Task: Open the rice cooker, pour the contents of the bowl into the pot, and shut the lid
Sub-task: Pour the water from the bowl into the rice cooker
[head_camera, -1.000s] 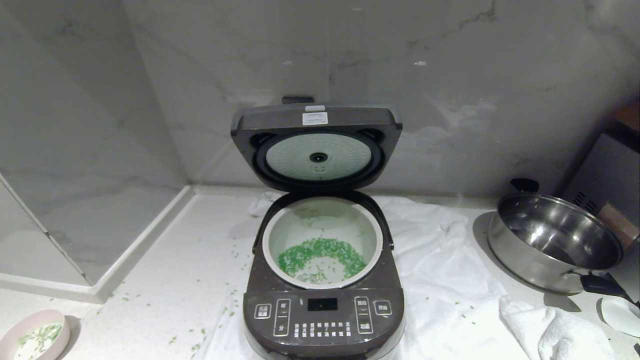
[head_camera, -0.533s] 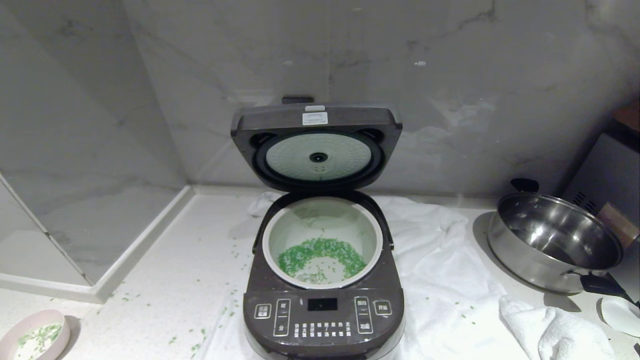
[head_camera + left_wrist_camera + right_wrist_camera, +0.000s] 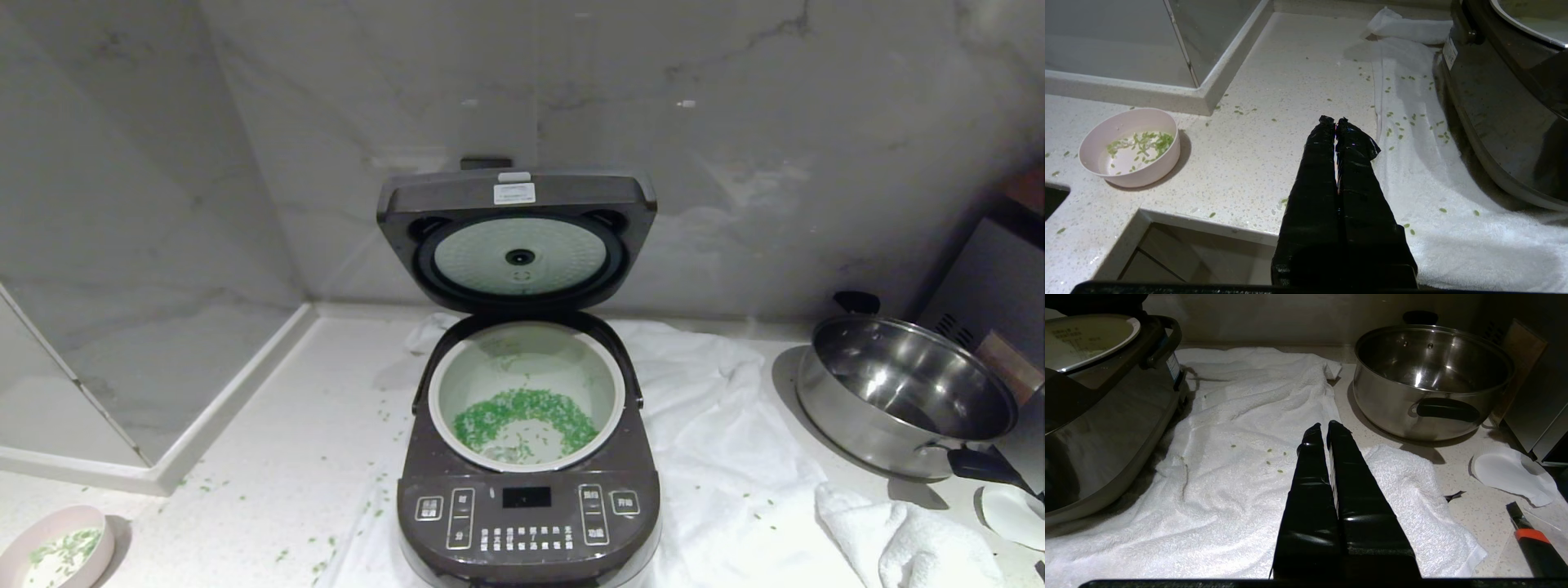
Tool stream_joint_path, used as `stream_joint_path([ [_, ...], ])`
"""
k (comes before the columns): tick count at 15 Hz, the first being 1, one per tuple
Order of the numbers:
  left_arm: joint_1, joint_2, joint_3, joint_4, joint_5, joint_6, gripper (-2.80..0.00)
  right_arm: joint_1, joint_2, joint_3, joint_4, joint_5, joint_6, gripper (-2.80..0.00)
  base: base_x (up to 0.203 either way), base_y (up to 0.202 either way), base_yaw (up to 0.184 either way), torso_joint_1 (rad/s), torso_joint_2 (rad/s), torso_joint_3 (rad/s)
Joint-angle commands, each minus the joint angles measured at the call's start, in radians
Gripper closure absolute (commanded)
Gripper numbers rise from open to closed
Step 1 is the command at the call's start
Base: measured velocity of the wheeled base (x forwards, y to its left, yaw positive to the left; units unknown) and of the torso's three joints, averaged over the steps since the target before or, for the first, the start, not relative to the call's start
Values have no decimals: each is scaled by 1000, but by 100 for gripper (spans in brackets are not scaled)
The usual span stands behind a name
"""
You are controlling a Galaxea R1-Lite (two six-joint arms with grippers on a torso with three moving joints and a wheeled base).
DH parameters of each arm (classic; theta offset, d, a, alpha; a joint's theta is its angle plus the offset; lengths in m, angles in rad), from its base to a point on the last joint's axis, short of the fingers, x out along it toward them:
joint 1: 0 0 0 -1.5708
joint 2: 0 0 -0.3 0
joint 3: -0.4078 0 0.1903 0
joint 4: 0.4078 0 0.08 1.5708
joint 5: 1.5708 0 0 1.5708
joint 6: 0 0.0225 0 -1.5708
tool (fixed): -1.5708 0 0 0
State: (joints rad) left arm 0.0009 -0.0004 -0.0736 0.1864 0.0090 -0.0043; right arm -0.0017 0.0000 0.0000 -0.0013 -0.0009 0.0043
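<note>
The dark grey-brown rice cooker (image 3: 527,514) stands in the middle of the counter on a white towel, its lid (image 3: 516,237) hinged upright at the back. Green contents (image 3: 490,416) lie in a ring on the floor of the pale pot (image 3: 526,359). The pink bowl (image 3: 51,545) sits at the counter's front left; in the left wrist view the bowl (image 3: 1130,148) holds a few green grains. My left gripper (image 3: 1335,121) hangs shut and empty above the counter edge, between bowl and cooker. My right gripper (image 3: 1321,426) is shut and empty above the towel, right of the cooker.
A shiny steel pan (image 3: 902,392) with black handles stands at the right. A folded white towel (image 3: 906,539) lies in front of it, and a white scrap (image 3: 1511,473) and an orange-banded tool (image 3: 1531,541) beside it. Green grains are scattered over the counter (image 3: 269,457). A raised marble ledge (image 3: 155,392) borders the left.
</note>
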Motion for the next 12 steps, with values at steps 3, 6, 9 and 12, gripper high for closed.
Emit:
stream_joint_path([
  [3,1,-3,0,1,0,0,0,0,2,2,0,-1,0,0,0,0,0,0,0,0],
  [6,-1,-3,0,1,0,0,0,0,2,2,0,-1,0,0,0,0,0,0,0,0],
  [9,1,-3,0,1,0,0,0,0,2,2,0,1,0,0,0,0,0,0,0,0],
  [12,-1,-3,0,1,0,0,0,2,2,-2,6,-1,-1,0,0,0,0,0,0,0],
])
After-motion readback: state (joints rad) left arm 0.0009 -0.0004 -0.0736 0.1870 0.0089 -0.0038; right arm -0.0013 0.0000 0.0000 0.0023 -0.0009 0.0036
